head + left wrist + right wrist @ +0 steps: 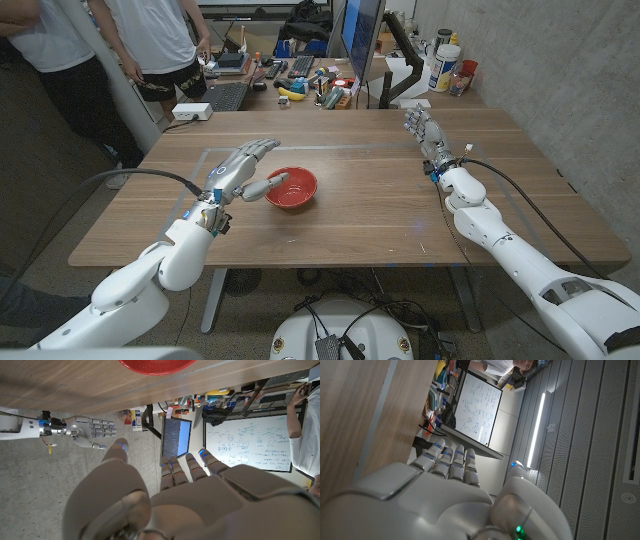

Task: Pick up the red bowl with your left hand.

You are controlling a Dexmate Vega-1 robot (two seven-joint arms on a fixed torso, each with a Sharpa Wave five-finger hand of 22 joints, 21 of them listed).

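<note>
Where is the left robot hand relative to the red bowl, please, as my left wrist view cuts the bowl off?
Observer: The left robot hand is beside the red bowl's left rim, open, its thumb tip well above the rim.
Operator: Is anything in the bowl?
Observer: No, its inside shows bare red.
Operator: Where is the right robot hand on the table?
Observer: At the table's far right part, well apart from the bowl.
</note>
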